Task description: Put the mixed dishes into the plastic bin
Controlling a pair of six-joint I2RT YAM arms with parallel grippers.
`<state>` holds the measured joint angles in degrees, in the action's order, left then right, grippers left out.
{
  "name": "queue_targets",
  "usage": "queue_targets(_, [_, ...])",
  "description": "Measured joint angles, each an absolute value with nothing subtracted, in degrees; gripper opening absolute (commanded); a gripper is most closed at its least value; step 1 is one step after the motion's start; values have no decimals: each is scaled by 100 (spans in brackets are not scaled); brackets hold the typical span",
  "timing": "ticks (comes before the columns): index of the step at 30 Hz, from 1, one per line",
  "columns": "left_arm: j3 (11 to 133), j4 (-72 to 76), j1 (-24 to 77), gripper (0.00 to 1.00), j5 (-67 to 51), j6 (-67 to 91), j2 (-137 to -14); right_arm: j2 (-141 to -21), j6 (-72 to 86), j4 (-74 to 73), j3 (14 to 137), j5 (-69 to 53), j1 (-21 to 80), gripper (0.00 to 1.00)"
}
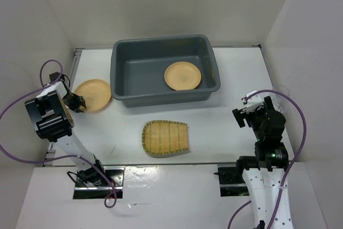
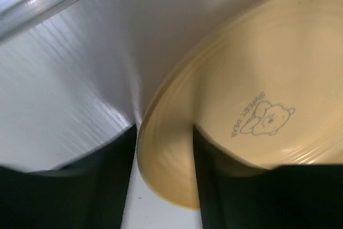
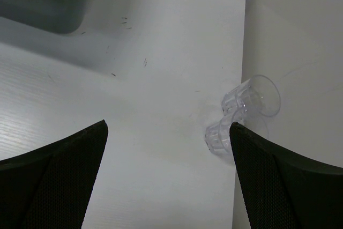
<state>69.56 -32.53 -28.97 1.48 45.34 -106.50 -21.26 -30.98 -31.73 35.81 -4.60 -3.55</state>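
L wrist view: left pincer [image 2: 163, 130] is closing on the rim of the left plate [image 2: 257, 79], one dark finger [image 2: 96, 186] on each side and the yellow edge filling the gap. A small bear print w/ lettering on the plate shows only here. Top view puts that left plate [image 1: 92, 95] at the desk's left side, just beside the plastic bin [image 1: 161, 100], w/ the left pincer [image 1: 80, 102] at its near-left edge.

Bin sits far-centre. The second plate [image 1: 183, 75] lies flat inside it, toward the right end. The woven tray [image 1: 165, 138] lies on the desk in front of the bin, apart from it.

Right pincer [image 1: 244, 116] hovers right of the tray. R wrist view shows the right pincer [image 3: 167, 127] spread wide, holding nothing. This view shows two clear glass cups [image 3: 252, 97] on their sides, touching each other, against the right wall; the bin's corner is at top left.

Desk [image 1: 236, 79] is white, lightly scuffed. White panels close it in on the left, far & right sides; metal strip along its left edge. Purple cables loop off both arms.
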Motion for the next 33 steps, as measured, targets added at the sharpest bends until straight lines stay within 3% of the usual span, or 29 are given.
queue_targets(3, [6995,-3236,-2919,0,-3,4545,-10676,-2080,-3098,-3168,3516,-432,-287,99])
queue_targets(10, [7710,-3505,-2871,0,-14,4510,-10691,-2008,-3089,-3142,3500,-290,54,99])
queue_targets(18, [9911,-4248,-2985,0,311,4630,-10694,-1962,-3050,-3089,3437,-104,458,99])
queue_targets(25, [11244,-4294,-2899,0,-895,5022,-10783,-1959,-3028,-3052,3435,43,607,99])
queue_targets(33, [15128,-5078,-1431,0,-1745,5065,-12641,-1959,-2987,-3022,3404,130,644,99])
